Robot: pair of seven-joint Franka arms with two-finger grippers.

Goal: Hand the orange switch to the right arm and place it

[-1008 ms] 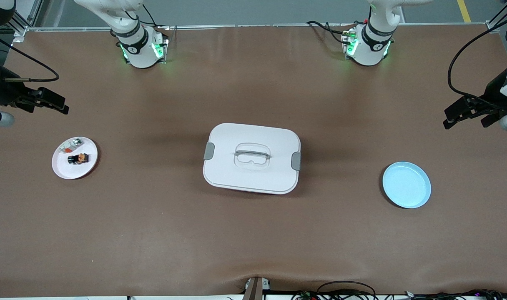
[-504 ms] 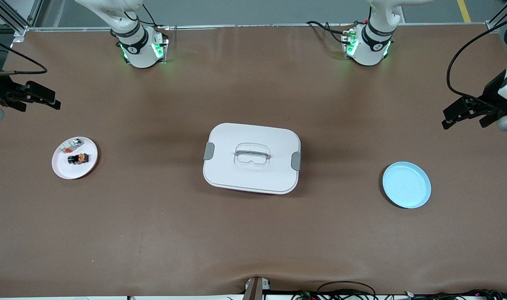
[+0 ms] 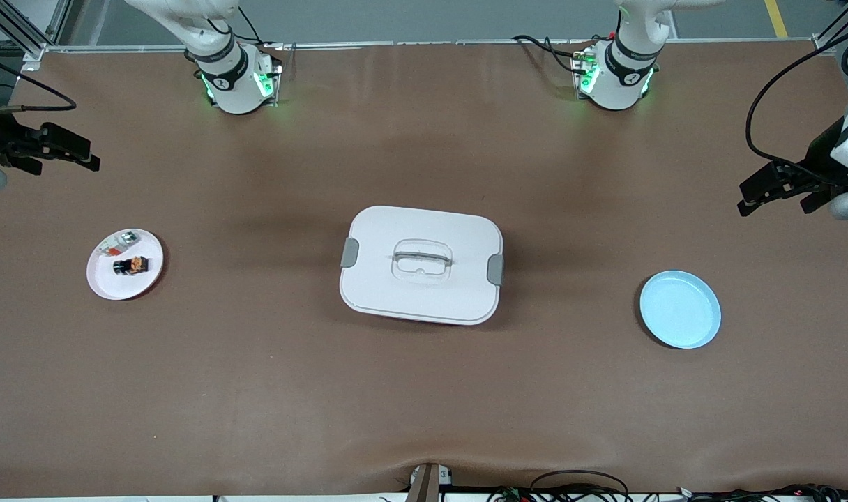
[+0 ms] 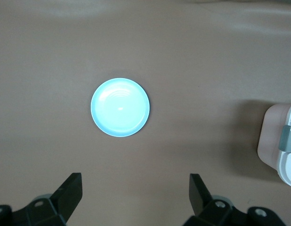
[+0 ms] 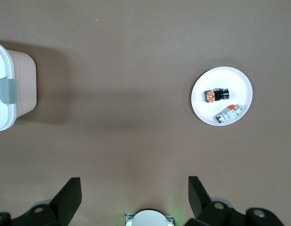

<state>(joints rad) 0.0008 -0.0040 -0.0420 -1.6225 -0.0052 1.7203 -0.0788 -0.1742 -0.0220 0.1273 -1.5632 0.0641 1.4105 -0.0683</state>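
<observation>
Nothing is done yet: the orange switch [image 3: 131, 265] lies untouched on the white plate [image 3: 148, 280] at the right arm's end of the table, just beside a silvery-white piece [image 3: 122, 241]. It's a tiny black block with a glowing orange face, lying on its side. The right gripper [image 3: 82, 155] hovers over bare table, jaws apart and empty. The left gripper [image 3: 755, 195] waits high over the table at its own end, jaws apart too, with the blue plate [image 3: 703, 333] nearer the camera. The closed white box [image 3: 368, 279] sits between the plates. Pickup, handover and placing all remain.
</observation>
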